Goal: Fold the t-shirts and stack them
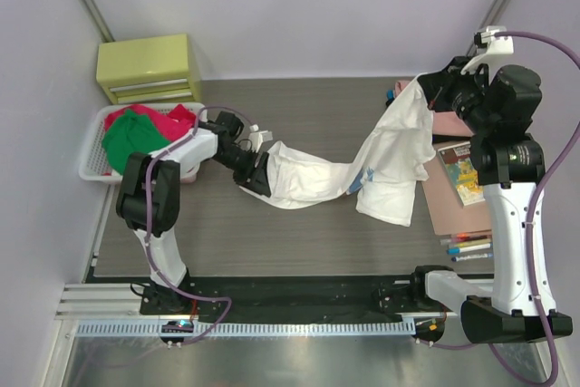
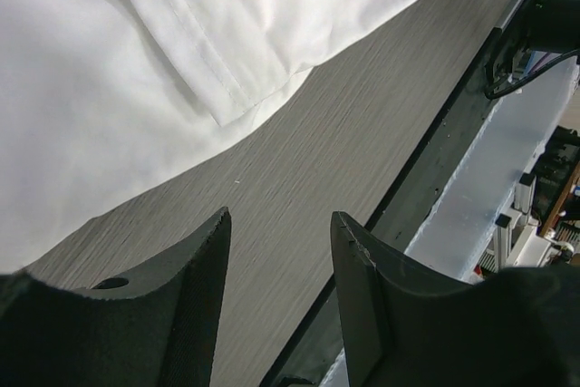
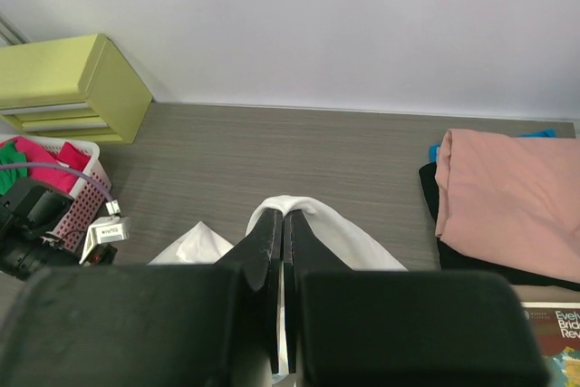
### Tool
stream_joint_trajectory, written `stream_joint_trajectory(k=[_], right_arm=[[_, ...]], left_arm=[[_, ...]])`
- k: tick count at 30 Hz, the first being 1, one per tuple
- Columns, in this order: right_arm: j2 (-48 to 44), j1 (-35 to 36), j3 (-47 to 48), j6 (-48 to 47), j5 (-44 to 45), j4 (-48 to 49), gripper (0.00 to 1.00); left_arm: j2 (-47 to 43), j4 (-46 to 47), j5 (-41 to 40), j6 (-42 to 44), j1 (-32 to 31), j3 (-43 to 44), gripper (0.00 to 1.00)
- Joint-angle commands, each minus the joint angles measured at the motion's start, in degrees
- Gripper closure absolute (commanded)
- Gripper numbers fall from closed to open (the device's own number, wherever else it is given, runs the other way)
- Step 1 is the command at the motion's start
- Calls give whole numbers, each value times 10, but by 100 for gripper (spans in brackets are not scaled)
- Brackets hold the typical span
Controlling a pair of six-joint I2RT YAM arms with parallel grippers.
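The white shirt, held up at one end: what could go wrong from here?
Only the right fingers pinch the white shirt; the left fingers are open with nothing between them, so pulling may drag and bunch it. Its hanging part is near the book and could shift it.

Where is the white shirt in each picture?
Top external: the white t-shirt stretches across the middle of the table.
Left wrist: the white t-shirt fills the upper left.
Right wrist: the white t-shirt is at bottom centre, pinched in the right gripper.
Shared landmark: the grey table shows in every view.
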Motion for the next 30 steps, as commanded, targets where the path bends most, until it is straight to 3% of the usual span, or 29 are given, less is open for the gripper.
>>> stream_joint_trajectory(k=[1, 19, 30], right_arm=[[-7, 1, -4, -1, 2, 39, 99], [-11, 1, -25, -8, 6, 46, 99], [-11, 1, -25, -8, 8, 51, 99]], left_arm=[[17, 5, 28, -9, 2, 17, 51], [111, 42, 15, -51, -13, 103, 50], [110, 77, 10, -60, -25, 62, 50]])
